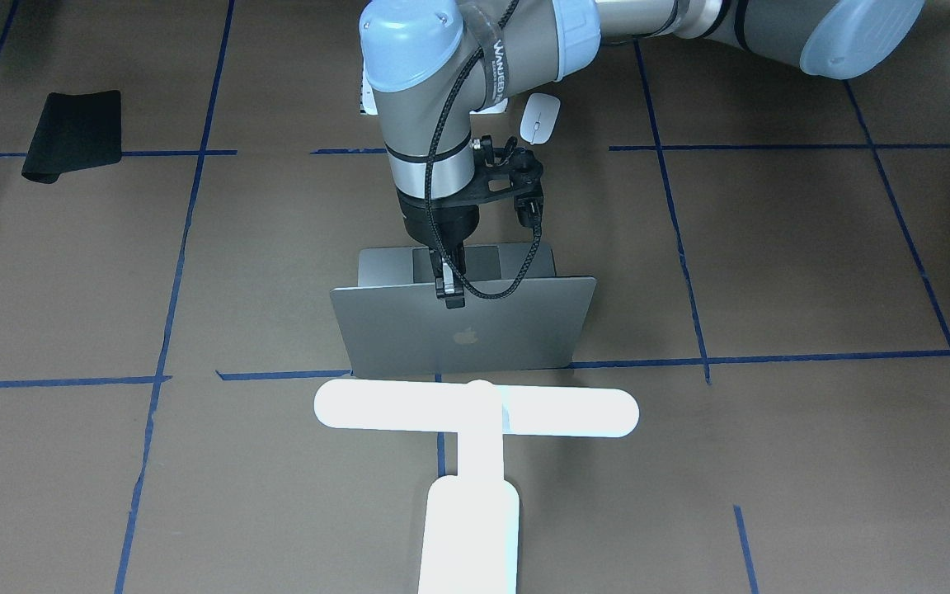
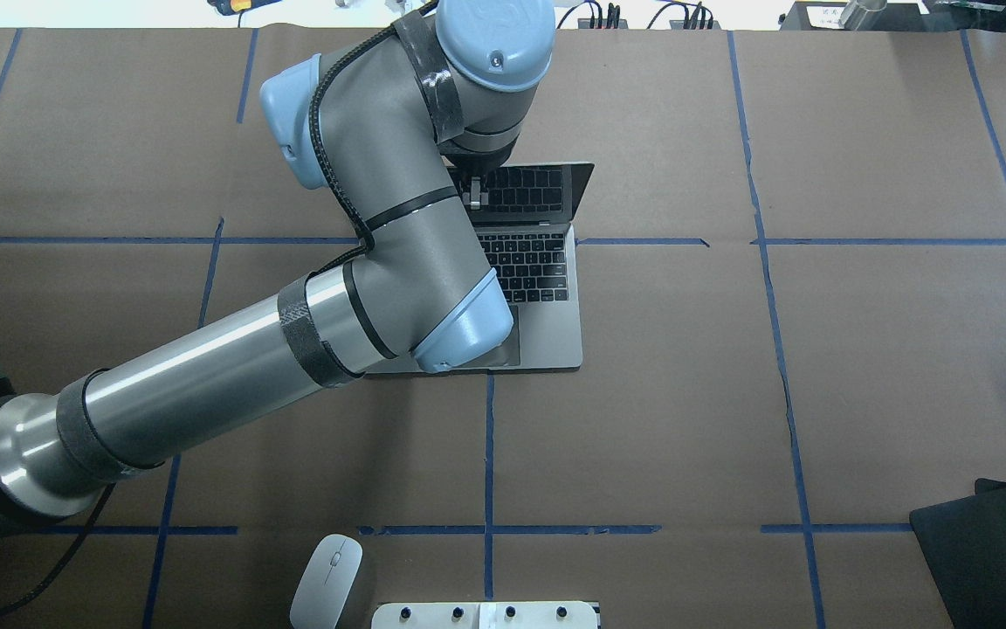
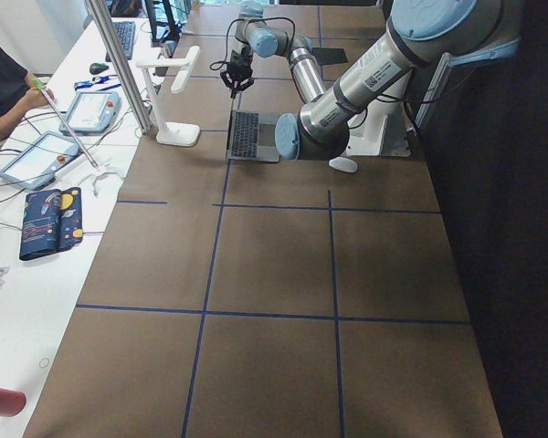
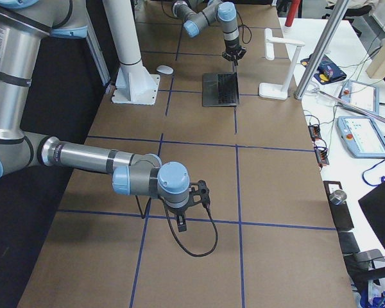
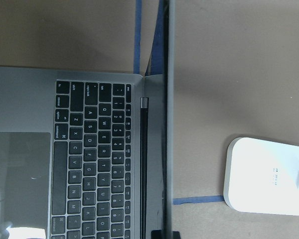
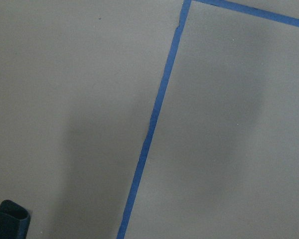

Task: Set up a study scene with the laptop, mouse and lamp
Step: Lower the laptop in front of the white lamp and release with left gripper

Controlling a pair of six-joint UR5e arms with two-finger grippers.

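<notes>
My left gripper (image 1: 449,290) pinches the top edge of the laptop (image 1: 463,334) lid, mid-frame. That edge runs left-right, lid near upright, lamp (image 1: 475,412) just below in frame.

laptop (image 5: 89,149) open, keys and trackpad left, lid edge-on centre; white lamp (image 5: 264,177) base right, apart

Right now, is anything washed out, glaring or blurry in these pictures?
Front-facing view: the lamp is blown out to flat white, with no surface detail. Left wrist view: the laptop has sharp keys, with a bright glare patch at the view's lower left and a soft lid edge. Right wrist view: only soft shadows on the table, no glare.
</notes>
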